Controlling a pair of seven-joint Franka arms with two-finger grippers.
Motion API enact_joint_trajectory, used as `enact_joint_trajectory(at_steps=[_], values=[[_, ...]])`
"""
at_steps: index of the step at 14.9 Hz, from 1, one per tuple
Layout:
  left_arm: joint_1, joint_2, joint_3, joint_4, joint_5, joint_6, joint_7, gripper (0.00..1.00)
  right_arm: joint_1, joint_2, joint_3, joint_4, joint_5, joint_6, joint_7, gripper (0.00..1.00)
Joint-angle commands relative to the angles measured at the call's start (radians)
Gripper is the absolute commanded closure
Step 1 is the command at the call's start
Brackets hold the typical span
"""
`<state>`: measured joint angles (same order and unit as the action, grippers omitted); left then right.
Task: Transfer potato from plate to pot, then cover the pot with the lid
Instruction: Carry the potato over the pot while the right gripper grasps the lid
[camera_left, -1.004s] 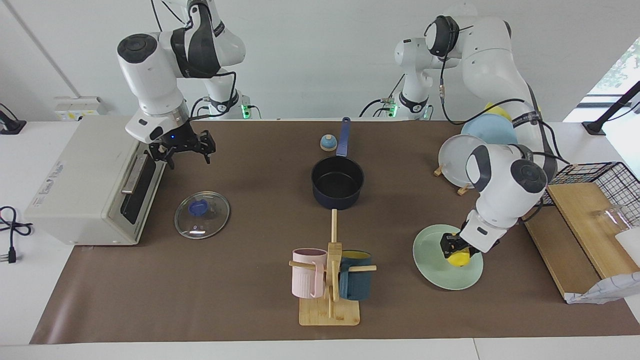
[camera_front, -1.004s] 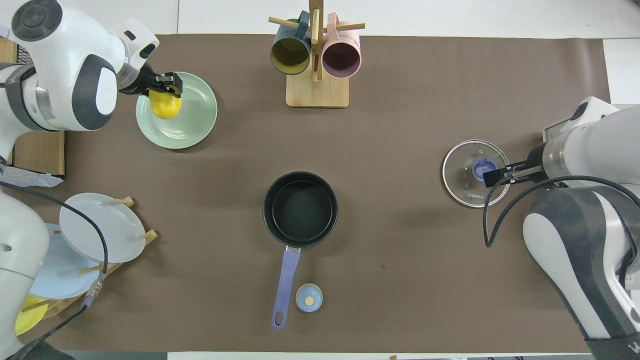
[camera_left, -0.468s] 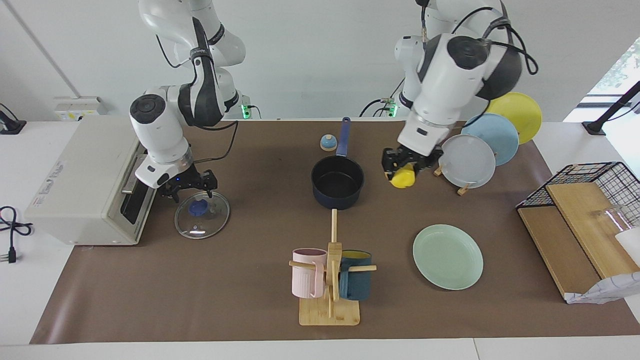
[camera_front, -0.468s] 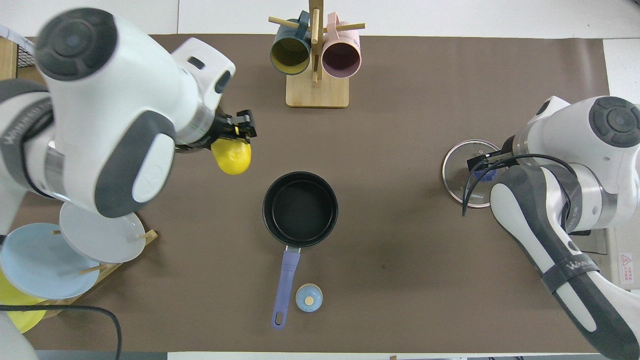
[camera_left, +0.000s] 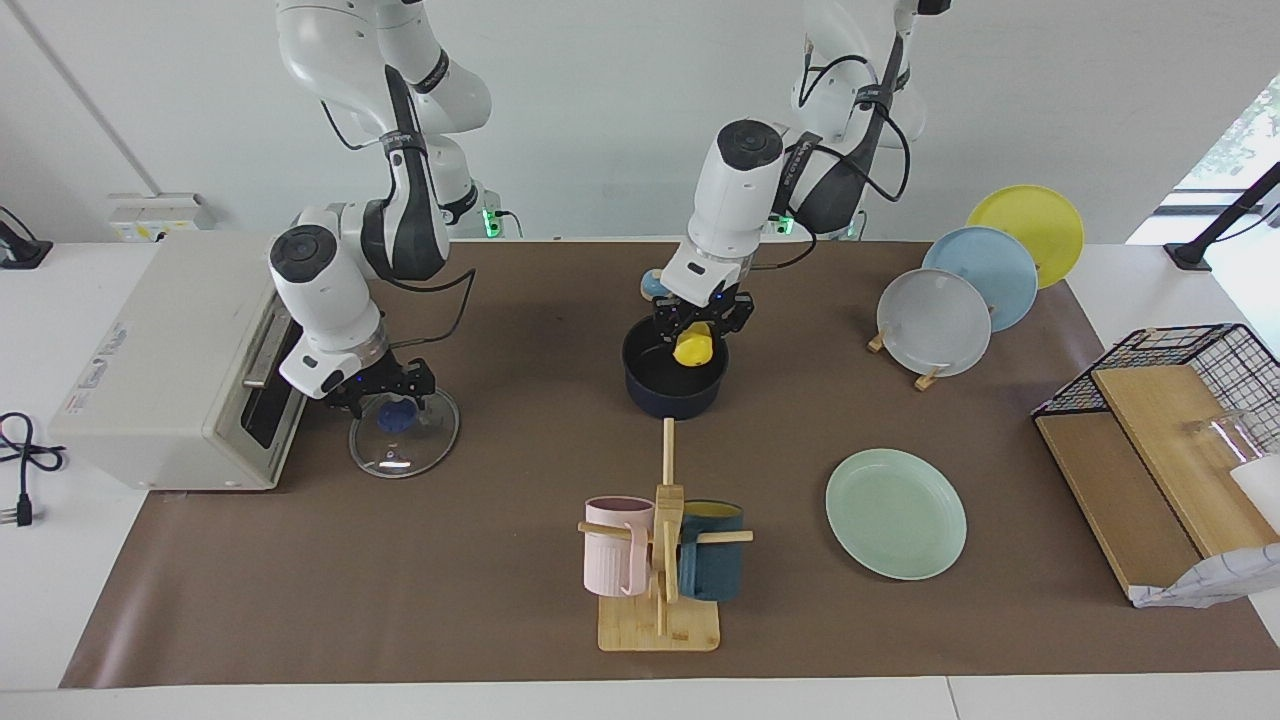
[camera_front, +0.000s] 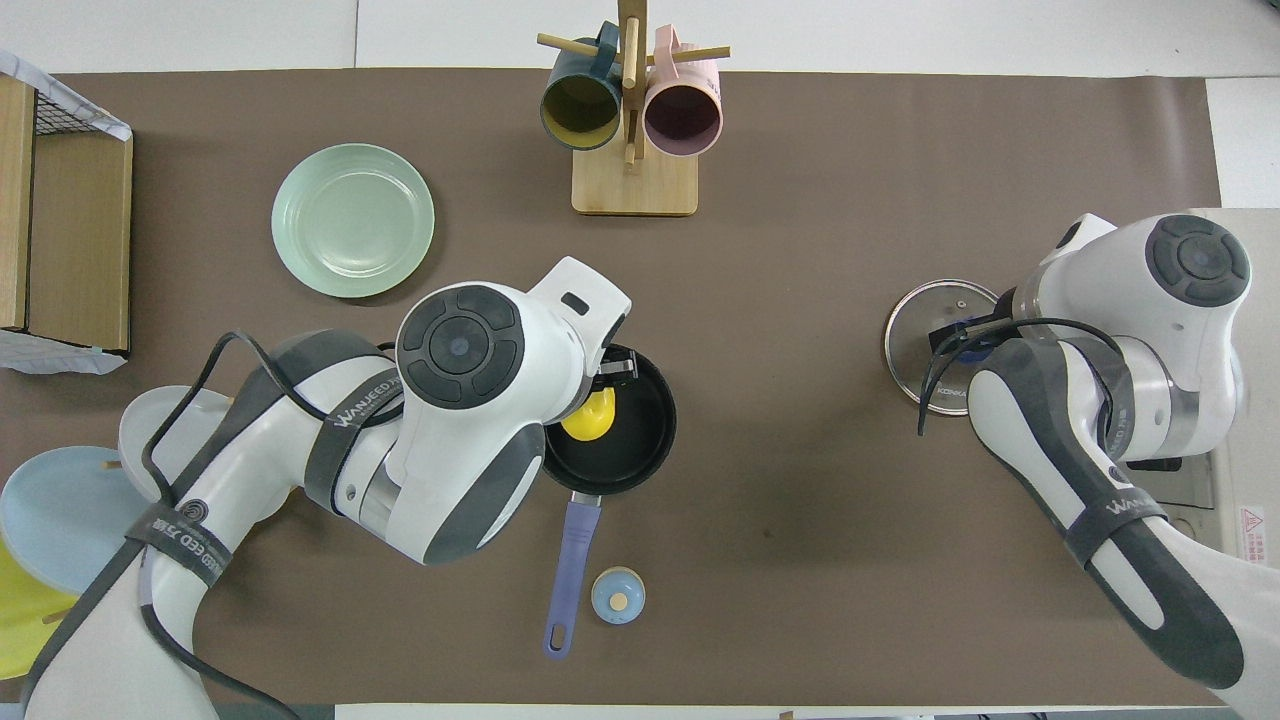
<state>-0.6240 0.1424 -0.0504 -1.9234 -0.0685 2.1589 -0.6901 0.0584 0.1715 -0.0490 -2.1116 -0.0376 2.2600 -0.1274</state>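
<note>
The glossy yellow potato (camera_left: 692, 347) hangs just over the mouth of the pot (camera_left: 675, 385), pinched between the closed fingers (camera_left: 717, 316) of the left gripper (camera_left: 697, 325), which has it by its upper end; from overhead it shows against the pot's black interior, on the side toward the left arm's end of the bench. The pot is a small dark navy saucepan with a long straight blue handle (camera_front: 571, 575) pointing toward the robots, and a small blue-and-tan bell (camera_front: 618, 596) sits just beside that handle. The flat, round mint-green plate (camera_left: 895, 513) lies bare, farther from the robots than the pot and toward the left arm's end. Toward the right arm's end from the pot lies the round clear glass lid (camera_left: 404, 431) with its metal rim, and the right gripper (camera_left: 383, 398) is down at its blue knob (camera_left: 397, 414); whether it grips the knob I cannot tell. A wooden mug rack (camera_left: 659, 560) stands farther from the robots than the pot, and a toaster oven (camera_left: 175, 360) stands just beside the lid.
</note>
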Motion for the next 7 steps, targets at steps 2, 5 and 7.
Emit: enact_joint_trajectory(at_steps=[2, 5, 7], values=[[-0.033, -0.015, 0.021, -0.078, -0.002, 0.085, -0.003, 1.00, -0.015, 0.008, 0.008, -0.030, 0.011, 0.027, -0.029, 0.00], [-0.040, 0.028, 0.023, -0.088, 0.003, 0.154, -0.003, 1.00, -0.008, 0.008, 0.008, -0.031, 0.011, 0.027, -0.029, 0.00], [-0.046, 0.037, 0.023, -0.100, 0.006, 0.170, -0.003, 1.00, -0.006, 0.008, 0.008, -0.030, 0.011, 0.027, -0.031, 0.10]])
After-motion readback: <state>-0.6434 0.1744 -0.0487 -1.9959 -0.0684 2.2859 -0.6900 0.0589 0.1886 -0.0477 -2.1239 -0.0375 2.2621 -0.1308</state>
